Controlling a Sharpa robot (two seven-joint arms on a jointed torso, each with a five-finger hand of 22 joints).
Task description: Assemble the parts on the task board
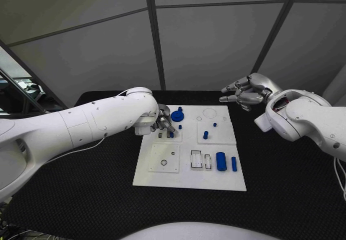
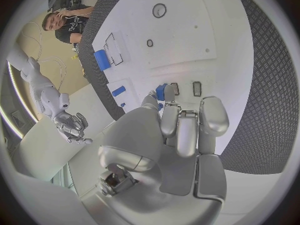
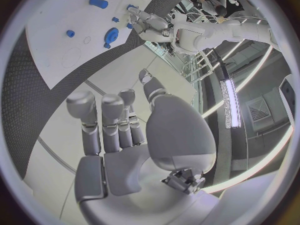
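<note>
The left hand [image 1: 163, 125] pinches a small blue part [image 2: 161, 91] over the board's [image 1: 189, 176] upper left slots. The right hand [image 1: 244, 91] hangs beyond the board, fingers curled, holding nothing. Several parts [image 1: 220, 161] lie loose, so most of the assembly seems left.

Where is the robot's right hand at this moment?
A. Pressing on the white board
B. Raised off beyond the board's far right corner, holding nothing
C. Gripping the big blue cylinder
B: the right hand hangs past the task board, fingers loosely curled and holding nothing.
</note>
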